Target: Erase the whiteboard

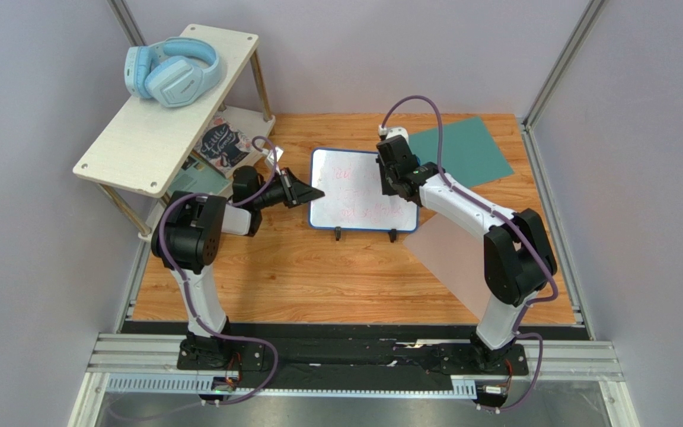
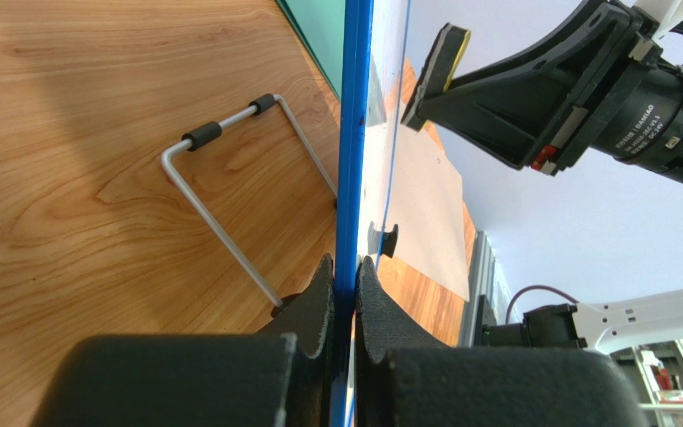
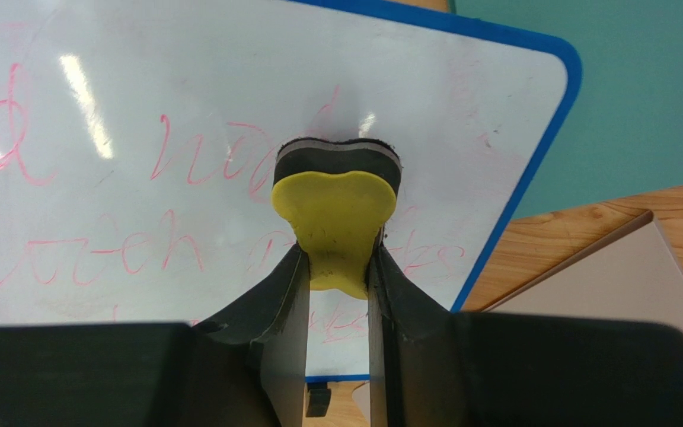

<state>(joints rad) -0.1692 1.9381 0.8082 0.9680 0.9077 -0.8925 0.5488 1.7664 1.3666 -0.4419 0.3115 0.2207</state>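
Note:
The whiteboard (image 1: 354, 191) stands on the wooden table with its blue frame (image 2: 351, 133) and pink writing (image 3: 176, 156) across its white face (image 3: 185, 89). My left gripper (image 1: 317, 193) is at the board's left edge, shut on that blue frame (image 2: 345, 271). My right gripper (image 1: 390, 173) hangs over the board's right part, shut on a yellow eraser (image 3: 336, 218) with a dark felt face. The eraser (image 2: 439, 62) is a little off the board's surface; the felt does not touch it.
A pale shelf (image 1: 140, 133) with blue headphones (image 1: 173, 71) stands at the back left. A teal sheet (image 1: 461, 147) lies behind the board, a grey-brown sheet (image 1: 447, 249) to its right. A wire stand (image 2: 220, 178) props the board from behind.

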